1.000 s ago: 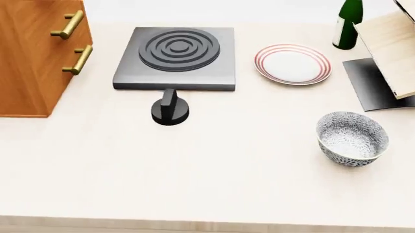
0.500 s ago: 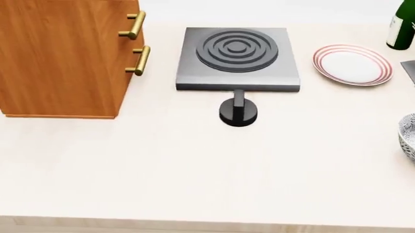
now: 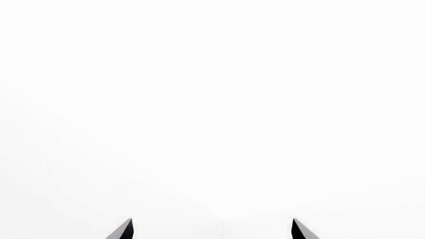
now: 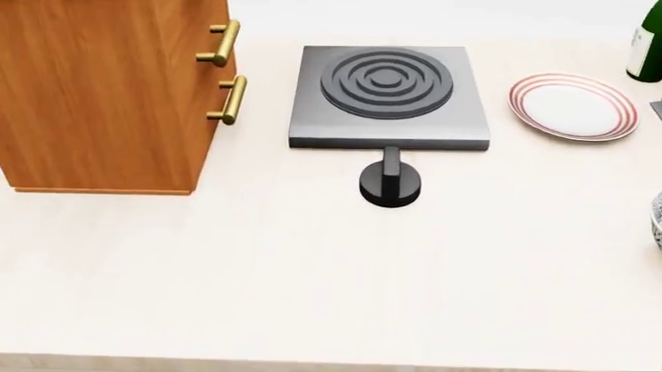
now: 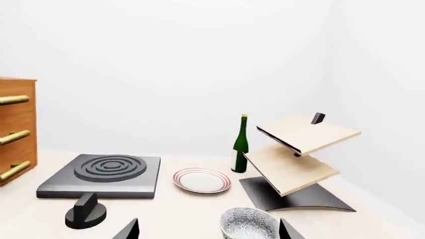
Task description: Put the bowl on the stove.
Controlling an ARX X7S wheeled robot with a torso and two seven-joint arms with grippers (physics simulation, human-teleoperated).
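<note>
The stove, a dark grey slab with a ring burner, lies on the table's far middle; it also shows in the right wrist view. Only a sliver of the speckled bowl shows at the head view's right edge. In the right wrist view the bowl stands upright on the table just ahead of my right gripper, which is open and apart from it. My left gripper is open with nothing between its fingertips, facing blank white. Neither gripper shows in the head view.
A black knob stands just in front of the stove. A wooden drawer cabinet fills the far left. A red-rimmed plate and green bottle sit right of the stove. A tilted wooden rack stands beyond the bowl.
The head view has swung left: everything slid right in it, the cabinet fills more of the left, and the bowl went from fully visible to a sliver at the right edge.
</note>
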